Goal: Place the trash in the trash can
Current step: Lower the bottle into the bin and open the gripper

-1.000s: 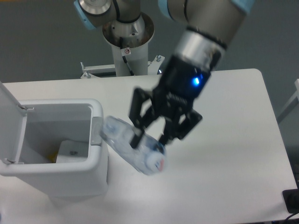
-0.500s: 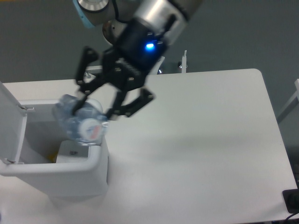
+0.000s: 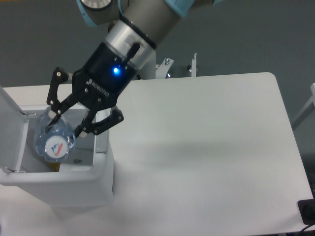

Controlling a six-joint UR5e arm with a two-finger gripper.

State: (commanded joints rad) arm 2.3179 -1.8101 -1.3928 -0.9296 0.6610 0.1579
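Gripper (image 3: 66,127) is closed on the bottle (image 3: 53,140), fingers pinching its body near the upper end. The bottle hangs over the open bin (image 3: 101,173), its printed end facing the camera, its lower part apparently still above the rim line. The wrapper can't be picked out anywhere in view.

Risks from here:
- The bottle is long and held tilted. If released at this angle it could catch the front or left wall and bridge across the opening rather than drop in.
- The bottle sits close to the raised lid (image 3: 11,129) on the left. Any drift leftward could knock the lid or tip it shut.
- The right finger is just above the bin's right rim. Going lower could clip the rim and shove the bin, which looks light.
- The grip looks off-centre on a thin, crushable bottle, so it might swing or slip before release.

Bin contents: something white with a bit of yellow beside it lies at the bottom, partly hidden by the bottle. What it is can't be told.

The table (image 3: 206,147) carries the bin.
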